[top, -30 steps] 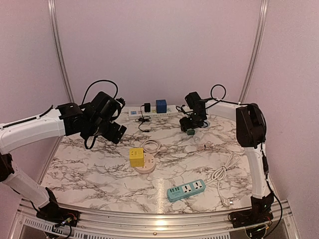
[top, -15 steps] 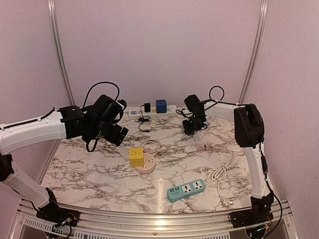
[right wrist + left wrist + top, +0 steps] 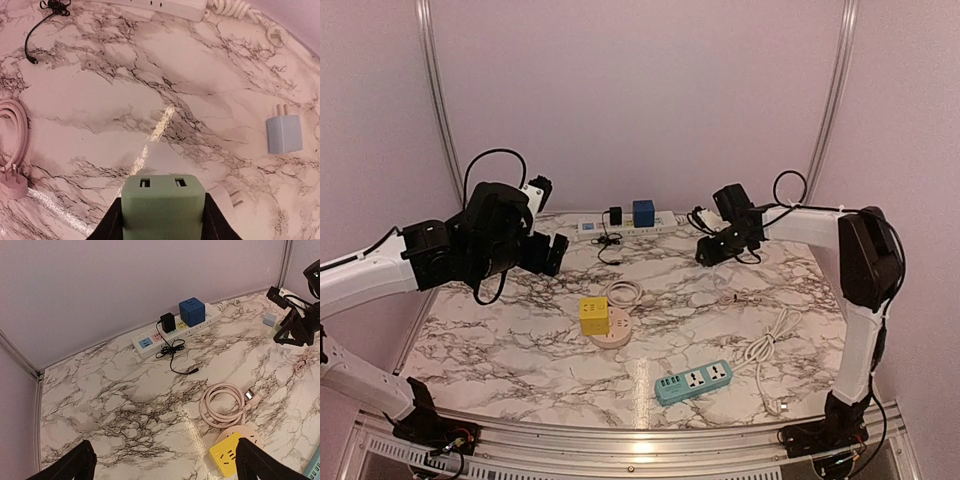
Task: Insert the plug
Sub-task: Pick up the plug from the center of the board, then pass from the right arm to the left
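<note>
Pale pink walls close in a marble-patterned table [image 3: 520,350].

Top view: the left arm is raised and bent over the left side, its left hand [image 3: 548,255] well clear of the surface. The right arm rises from its base, elbow high, with the forearm running leftward to the right hand [image 3: 712,250] over the back right of the table. What that hand holds cannot be made out from here. A white power strip [image 3: 625,227] lies along the back wall and carries a black adapter [image 3: 614,215] and a blue cube [image 3: 643,212]. A yellow cube [image 3: 594,314] sits on a round socket base [image 3: 613,337] mid-table. A teal power strip [image 3: 693,382] lies near the front.

Left wrist view: the left hand's fingers [image 3: 75,467] stand wide apart, with nothing between them. A pink cable coil [image 3: 223,405] lies just beside the round socket base.

Right wrist view: this is the only view that shows the green plug [image 3: 163,200] clearly. It is gripped in the right hand, a finger against each flank, above the table with its two slots facing the camera. A grey adapter [image 3: 284,132] lies flat on the table to the right, its prongs pointing away.
</note>
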Controlling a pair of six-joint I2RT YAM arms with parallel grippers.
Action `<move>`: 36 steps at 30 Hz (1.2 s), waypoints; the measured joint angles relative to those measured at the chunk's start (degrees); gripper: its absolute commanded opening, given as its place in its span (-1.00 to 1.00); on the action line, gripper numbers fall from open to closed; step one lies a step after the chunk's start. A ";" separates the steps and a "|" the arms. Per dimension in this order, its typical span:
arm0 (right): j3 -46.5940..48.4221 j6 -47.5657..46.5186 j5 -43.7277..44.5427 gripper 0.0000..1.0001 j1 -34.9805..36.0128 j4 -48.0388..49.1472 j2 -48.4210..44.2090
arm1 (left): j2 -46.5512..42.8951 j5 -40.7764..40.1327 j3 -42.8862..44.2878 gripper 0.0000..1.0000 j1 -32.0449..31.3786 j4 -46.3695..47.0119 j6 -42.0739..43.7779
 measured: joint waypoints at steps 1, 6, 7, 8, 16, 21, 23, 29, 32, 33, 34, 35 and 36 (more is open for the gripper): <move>-1.51 -0.24 -0.46 -0.60 0.13 1.44 -1.92 | -1.38 0.42 -1.03 0.98 0.00 1.75 -0.52; -7.76 -1.53 -1.81 -0.62 1.60 8.00 -9.38 | -3.54 2.89 -2.21 0.98 0.00 7.61 -2.80; -8.74 -1.97 -1.84 -0.62 2.38 9.05 -10.56 | -3.19 3.32 -1.81 0.98 0.00 8.02 -3.23; -9.57 -2.58 -1.77 -0.62 3.19 9.81 -11.54 | -2.71 3.82 -1.27 0.98 0.00 8.00 -3.65; -17.22 -6.10 -1.92 -0.63 10.47 16.17 -21.57 | -0.35 10.64 1.97 0.98 0.00 9.01 -4.28; -24.98 -7.91 -4.81 -0.62 11.54 21.64 -29.70 | -0.74 16.09 2.16 0.98 0.00 9.35 -4.13; -27.41 -8.70 -7.13 -0.62 11.52 23.61 -31.87 | -0.74 19.26 2.58 0.98 0.00 9.46 -3.54; -34.10 -8.02 -19.80 -0.62 11.54 28.72 -36.17 | -1.53 31.45 -0.92 0.98 0.00 16.26 0.39; -37.20 -6.08 -26.86 -0.61 11.91 32.50 -38.82 | -1.51 36.13 -3.93 0.98 0.00 21.00 1.42; -38.12 -5.88 -28.33 -0.61 12.37 33.55 -39.93 | -1.33 37.03 -4.44 0.98 0.00 21.88 1.38; -38.69 -6.12 -29.24 -0.60 12.94 34.12 -40.89 | -0.85 37.70 -4.39 0.98 0.00 22.51 1.11; -39.26 -6.82 -29.83 -0.60 13.97 34.64 -42.07 | -0.11 37.99 -3.80 0.98 0.00 22.84 0.70; -39.65 -7.67 -30.16 -0.60 15.04 35.10 -43.12 | 0.85 38.21 -2.82 0.98 0.00 22.82 0.26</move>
